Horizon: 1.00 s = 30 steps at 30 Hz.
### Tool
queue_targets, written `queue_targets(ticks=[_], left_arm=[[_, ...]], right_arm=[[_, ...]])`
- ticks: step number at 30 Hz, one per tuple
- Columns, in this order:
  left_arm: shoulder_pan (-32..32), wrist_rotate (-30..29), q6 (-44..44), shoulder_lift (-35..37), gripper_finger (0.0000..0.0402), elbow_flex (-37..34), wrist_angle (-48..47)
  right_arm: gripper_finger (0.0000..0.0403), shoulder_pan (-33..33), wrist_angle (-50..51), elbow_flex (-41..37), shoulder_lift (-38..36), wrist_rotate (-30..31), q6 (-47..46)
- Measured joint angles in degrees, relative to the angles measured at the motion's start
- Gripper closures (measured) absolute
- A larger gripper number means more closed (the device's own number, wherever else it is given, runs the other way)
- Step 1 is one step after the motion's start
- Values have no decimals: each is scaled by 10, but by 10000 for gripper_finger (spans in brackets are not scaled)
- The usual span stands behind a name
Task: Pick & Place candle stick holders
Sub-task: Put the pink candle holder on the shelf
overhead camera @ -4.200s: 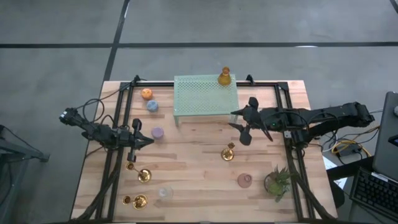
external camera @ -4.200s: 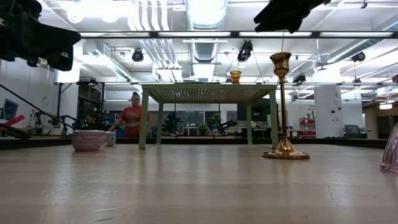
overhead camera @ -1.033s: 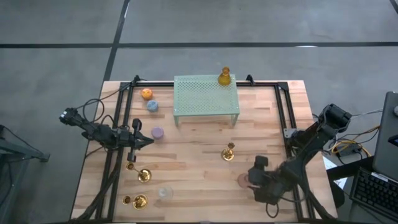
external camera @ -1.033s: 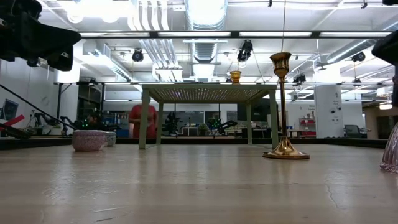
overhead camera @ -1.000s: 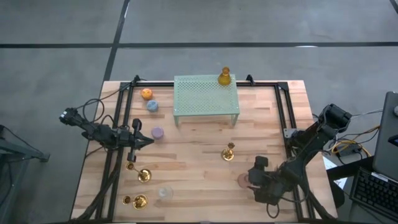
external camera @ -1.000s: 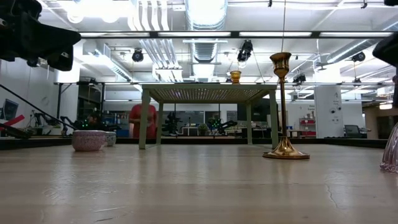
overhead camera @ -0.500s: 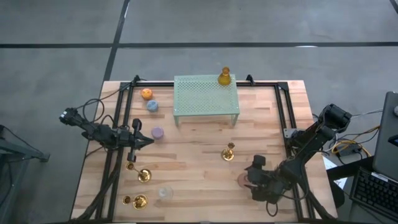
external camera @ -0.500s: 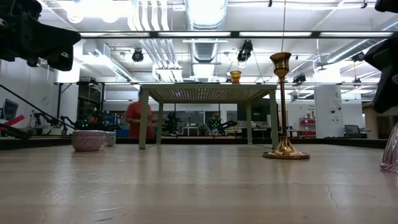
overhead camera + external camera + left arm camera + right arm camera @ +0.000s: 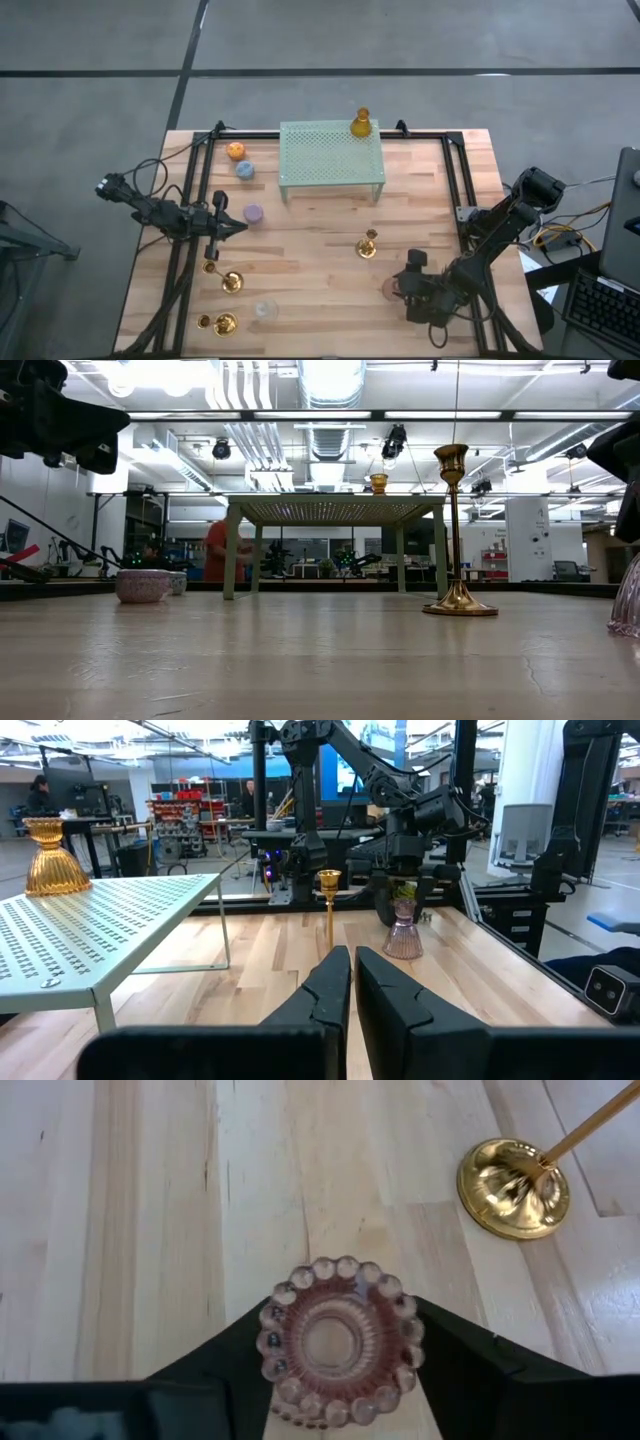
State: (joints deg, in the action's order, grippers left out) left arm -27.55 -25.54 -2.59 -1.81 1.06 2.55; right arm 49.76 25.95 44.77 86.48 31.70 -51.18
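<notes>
A pink glass holder with a beaded rim (image 9: 340, 1338) stands on its base on the wooden table at the near right (image 9: 390, 289); it also shows in the left wrist view (image 9: 404, 935). My right gripper (image 9: 342, 1342) is open above it, pointing down, one finger on each side of its rim. A gold stemmed holder (image 9: 368, 244) stands upright just beyond it. An amber holder (image 9: 360, 124) stands on the pale green mesh rack (image 9: 330, 155). My left gripper (image 9: 240, 228) is shut and empty at the table's left, beside a purple cup (image 9: 254, 213). My right gripper's fingers (image 9: 235, 1352) stand close on either side of the pink holder's beaded rim (image 9: 272, 1342), coming from above. I cannot tell whether they touch it. The holder stands upright on the table.
Orange (image 9: 236, 151) and blue (image 9: 244, 170) cups sit at the far left. Two gold holders (image 9: 230, 281) (image 9: 222, 323) and a clear cup (image 9: 265, 310) stand at the near left. Dark frame rails (image 9: 192, 200) run along both sides. A person (image 9: 215, 550) moves in the room behind.
My right gripper has come down and moved toward the table's near side, over the pink holder, so its fingers now flank the rim. The person behind the table has turned to the side.
</notes>
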Motion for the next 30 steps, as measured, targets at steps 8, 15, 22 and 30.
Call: queue_targets(ticks=[8, 15, 22, 30], left_arm=[[0, 0, 0, 0, 376, 0, 0], [0, 0, 0, 0, 376, 0, 0], [0, 0, 0, 0, 376, 0, 0], [0, 0, 0, 0, 376, 0, 0]], right_arm=[[254, 0, -2, 0, 0, 12, 6], [245, -4, -5, 0, -2, 14, 7], [257, -11, -13, 0, -23, 20, 23], [250, -14, -13, 0, -82, 45, 44]])
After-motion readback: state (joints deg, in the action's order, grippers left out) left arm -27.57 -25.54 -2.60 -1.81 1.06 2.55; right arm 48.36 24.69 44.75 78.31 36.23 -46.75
